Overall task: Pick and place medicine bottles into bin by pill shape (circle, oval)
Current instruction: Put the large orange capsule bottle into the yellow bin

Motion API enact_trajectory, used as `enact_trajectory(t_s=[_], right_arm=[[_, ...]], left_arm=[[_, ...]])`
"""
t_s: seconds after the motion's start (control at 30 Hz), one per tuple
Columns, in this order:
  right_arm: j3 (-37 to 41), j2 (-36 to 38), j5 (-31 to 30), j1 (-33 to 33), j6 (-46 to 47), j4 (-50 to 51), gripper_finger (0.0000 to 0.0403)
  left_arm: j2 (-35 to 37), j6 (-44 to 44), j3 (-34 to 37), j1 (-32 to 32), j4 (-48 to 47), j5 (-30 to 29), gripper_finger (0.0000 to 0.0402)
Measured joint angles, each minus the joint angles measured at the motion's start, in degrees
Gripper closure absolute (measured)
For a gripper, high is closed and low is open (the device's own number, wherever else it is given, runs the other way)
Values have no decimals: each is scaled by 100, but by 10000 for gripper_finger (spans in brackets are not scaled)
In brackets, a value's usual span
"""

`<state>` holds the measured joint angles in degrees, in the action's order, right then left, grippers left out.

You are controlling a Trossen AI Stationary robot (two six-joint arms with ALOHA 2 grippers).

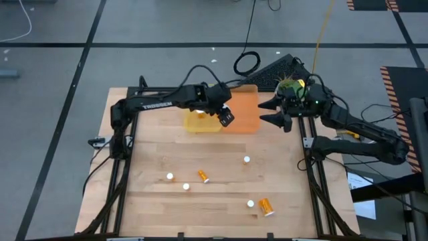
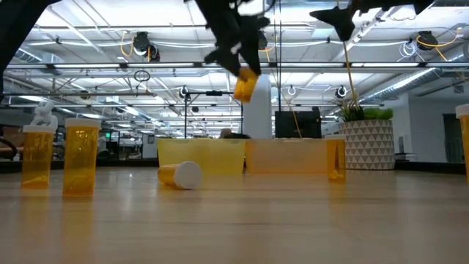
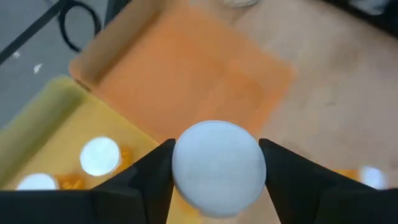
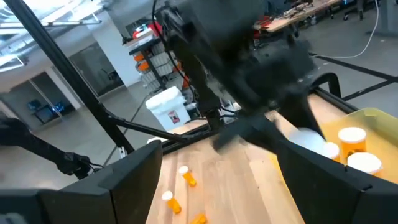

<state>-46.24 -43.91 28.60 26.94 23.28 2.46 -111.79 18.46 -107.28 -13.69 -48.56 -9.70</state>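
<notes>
My left gripper (image 1: 225, 116) hangs high over the line where the yellow bin (image 1: 200, 123) meets the orange bin (image 1: 245, 112), shut on a medicine bottle (image 2: 245, 85). Three white-capped bottles (image 3: 99, 155) stand in the yellow bin (image 3: 56, 124); the orange bin (image 3: 186, 81) shows no bottle. My right gripper (image 1: 266, 112) floats open at the orange bin's right edge, touching nothing. Several more bottles rest on the wood nearer the front, some upright (image 1: 170, 177), some on their sides (image 1: 202, 176). My left gripper pinches the bottle between its two fingers (image 3: 149, 180) at its capped end, with the white cap (image 3: 217, 165) facing the wrist camera. The fingers point down at a slant. The orange body (image 2: 246, 88) hangs below them, slightly tilted and lifted clear of both bins.
A white pot with a green plant (image 1: 289, 87) stands behind the right gripper at the far right. A dark keyboard-like pad (image 1: 277, 70) and a cable loop (image 1: 246, 63) lie beyond the bins. Open wood shows between the bins and the loose bottles.
</notes>
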Motion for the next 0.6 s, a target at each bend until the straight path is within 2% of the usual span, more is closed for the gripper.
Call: enact_trajectory(t_s=[0.17,0.27,0.37,0.6], right_arm=[[0,53,8,0,171,0,90],[0,51,17,0,290,1,90],[0,53,108,0,351,0,90],[0,20,168,-2,351,112,90]], left_arm=[[-7,290,1024,-117,941,-117,195],[-7,335,1415,-161,1287,-310,177],[-7,373,1614,-214,1479,-520,171],[-7,306,1974,-372,1698,-592,196]])
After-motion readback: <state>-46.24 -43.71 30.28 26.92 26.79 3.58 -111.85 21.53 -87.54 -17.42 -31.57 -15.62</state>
